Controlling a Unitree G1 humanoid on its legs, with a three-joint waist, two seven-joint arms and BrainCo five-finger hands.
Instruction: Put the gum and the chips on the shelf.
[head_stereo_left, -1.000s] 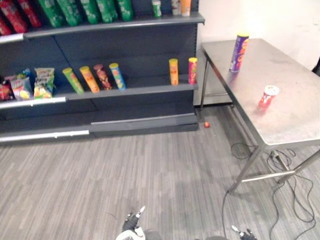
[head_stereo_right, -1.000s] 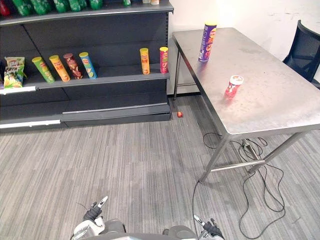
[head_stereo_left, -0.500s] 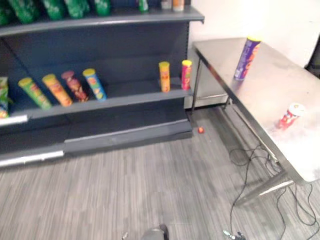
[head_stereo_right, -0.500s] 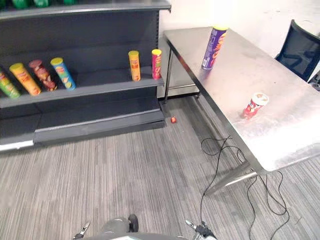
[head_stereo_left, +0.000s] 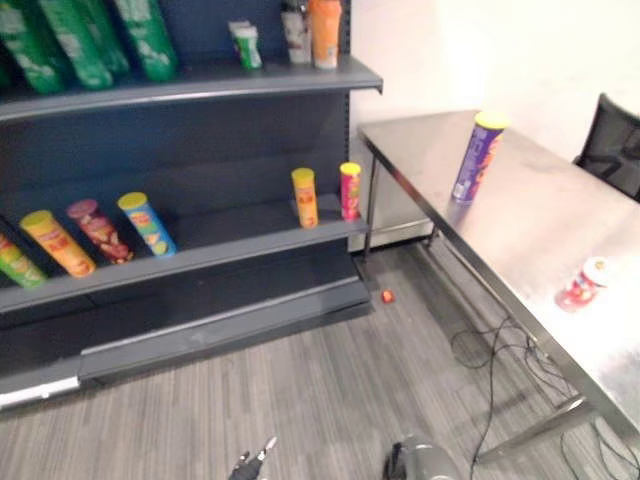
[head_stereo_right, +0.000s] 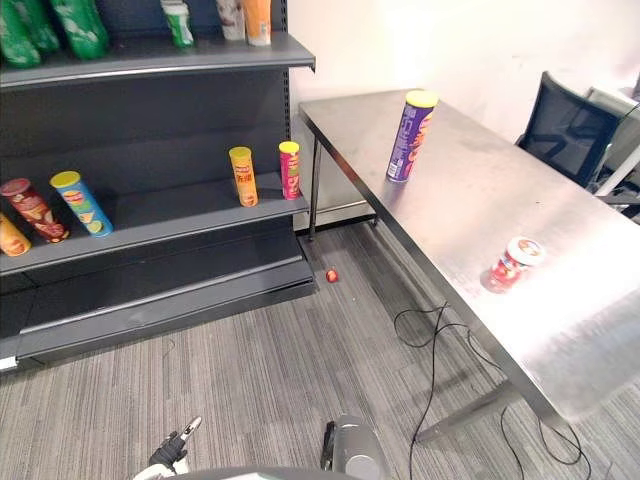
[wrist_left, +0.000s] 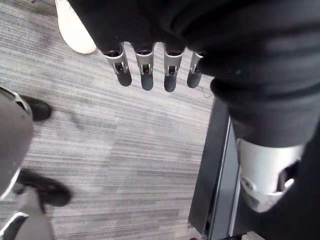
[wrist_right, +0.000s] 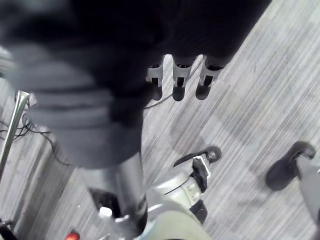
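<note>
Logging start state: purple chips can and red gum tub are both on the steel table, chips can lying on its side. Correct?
One thing is off: the purple chips can stands upright, not on its side, as the right eye view shows. It and the red gum tub are both on the steel table.

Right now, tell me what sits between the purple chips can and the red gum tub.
Nothing: only bare steel table between the purple chips can and the red gum tub, in both eye views.

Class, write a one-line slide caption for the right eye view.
Purple chips can and red gum tub on the steel table beside the stocked shelf.
</note>
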